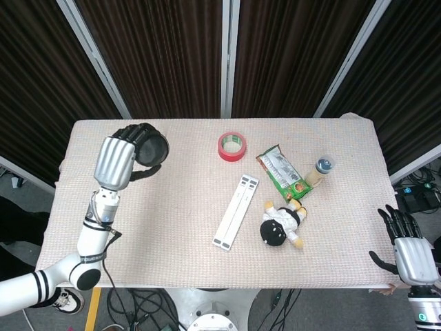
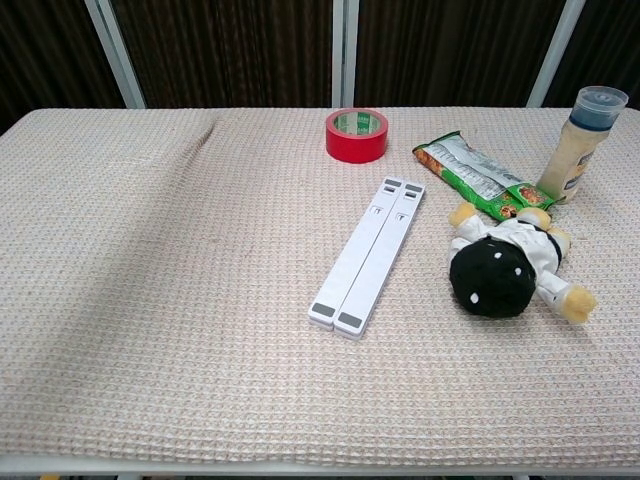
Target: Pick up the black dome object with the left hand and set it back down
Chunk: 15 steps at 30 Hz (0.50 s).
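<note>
In the head view my left hand point(image 1: 118, 159) is raised high above the left part of the table and holds the black dome object point(image 1: 150, 146), its dark fingers wrapped around it. Hand and dome are both out of the chest view. My right hand point(image 1: 408, 247) hangs off the table's front right corner, fingers spread and holding nothing.
On the beige woven cloth point(image 2: 150, 300) lie a red tape roll point(image 2: 356, 134), a white flat bar point(image 2: 368, 255), a green snack packet point(image 2: 478, 176), a plush doll with a black head point(image 2: 504, 264) and a capped bottle point(image 2: 580, 143) at the right.
</note>
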Each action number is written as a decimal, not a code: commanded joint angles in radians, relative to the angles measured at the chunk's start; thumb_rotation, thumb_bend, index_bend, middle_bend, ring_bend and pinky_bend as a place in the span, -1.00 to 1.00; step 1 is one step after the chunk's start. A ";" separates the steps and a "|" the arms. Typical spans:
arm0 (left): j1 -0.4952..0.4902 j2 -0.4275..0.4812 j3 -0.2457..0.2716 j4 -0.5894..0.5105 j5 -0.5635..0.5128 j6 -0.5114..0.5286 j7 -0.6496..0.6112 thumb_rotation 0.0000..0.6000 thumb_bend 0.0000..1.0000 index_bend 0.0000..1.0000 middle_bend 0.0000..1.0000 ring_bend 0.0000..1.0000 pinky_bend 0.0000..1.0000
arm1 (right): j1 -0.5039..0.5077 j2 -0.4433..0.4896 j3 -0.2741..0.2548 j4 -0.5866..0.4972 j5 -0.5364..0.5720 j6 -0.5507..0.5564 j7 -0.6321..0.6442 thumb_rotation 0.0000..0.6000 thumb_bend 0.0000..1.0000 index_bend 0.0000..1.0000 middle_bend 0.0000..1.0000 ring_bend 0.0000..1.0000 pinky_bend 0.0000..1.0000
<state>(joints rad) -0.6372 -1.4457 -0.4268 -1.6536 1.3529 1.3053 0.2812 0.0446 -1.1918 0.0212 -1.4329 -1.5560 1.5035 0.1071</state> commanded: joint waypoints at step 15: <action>-0.064 -0.028 -0.003 0.096 0.023 0.035 -0.058 1.00 -0.54 -0.06 -0.07 -0.29 -0.04 | -0.003 0.003 -0.003 0.003 0.002 -0.004 0.005 1.00 -0.80 -1.00 -1.00 -1.00 -1.00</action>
<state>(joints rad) -0.6666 -1.4753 -0.3179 -1.5054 1.2361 0.9445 0.2105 0.0416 -1.1883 0.0186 -1.4301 -1.5539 1.4998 0.1124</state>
